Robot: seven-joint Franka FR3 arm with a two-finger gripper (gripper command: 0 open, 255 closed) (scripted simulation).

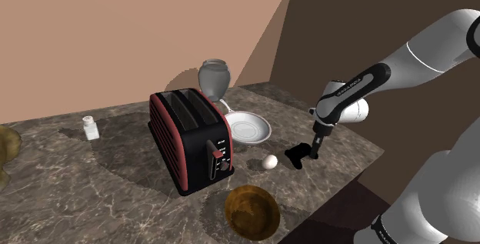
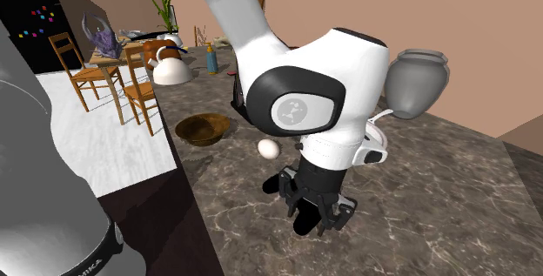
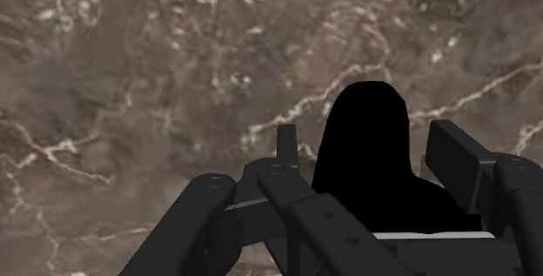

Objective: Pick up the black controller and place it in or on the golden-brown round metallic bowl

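Dim, warm light — soft shadows at the shoulder view's left of the toaster [image 1: 188, 138] and grey jar [image 1: 215, 77].

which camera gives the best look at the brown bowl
The shoulder view: the bowl sits whole near the front, seen from above into its hollow. The second exterior view shows it side-on, beyond the egg. The wrist view faces the counter instead.

Stone, metal, gloss
Bench [image 1: 115, 181]: polished veined stone; bowl [image 1: 251, 210]: mottled golden-brown metal; toaster [image 1: 188, 138]: glossy black and red; controller [image 3: 365, 152]: flat matt black.
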